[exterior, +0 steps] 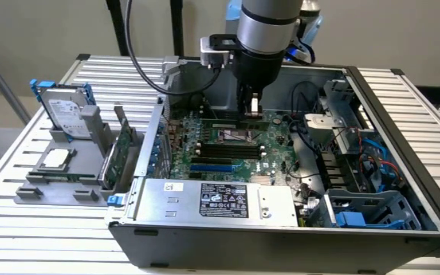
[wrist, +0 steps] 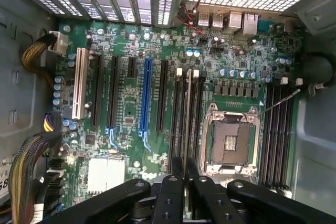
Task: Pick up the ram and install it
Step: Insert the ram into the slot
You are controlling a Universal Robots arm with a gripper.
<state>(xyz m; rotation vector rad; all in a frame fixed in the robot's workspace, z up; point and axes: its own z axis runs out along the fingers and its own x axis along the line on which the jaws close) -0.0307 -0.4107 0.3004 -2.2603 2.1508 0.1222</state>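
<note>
hidden: ram (wrist: 187,109) edge-on, one end lost between gripper (wrist: 185,170) jaws pinching it; seating unclear | place: over memory slots (wrist: 174,114) just beside CPU socket (wrist: 231,140) | around: blue slot (wrist: 146,95), cable bundle (wrist: 31,174) beyond, farther from socket

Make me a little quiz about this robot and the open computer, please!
1. Pick one: the black robot gripper is shut on A) the thin green ram stick, B) a screwdriver, C) a yellow ball.
2. True or false: the silver hard drive stands outside the dark grey computer case.
3. What colour is the long plastic slot lying between black slots on the green motherboard?
Key: 1 A; 2 true; 3 blue.
</note>
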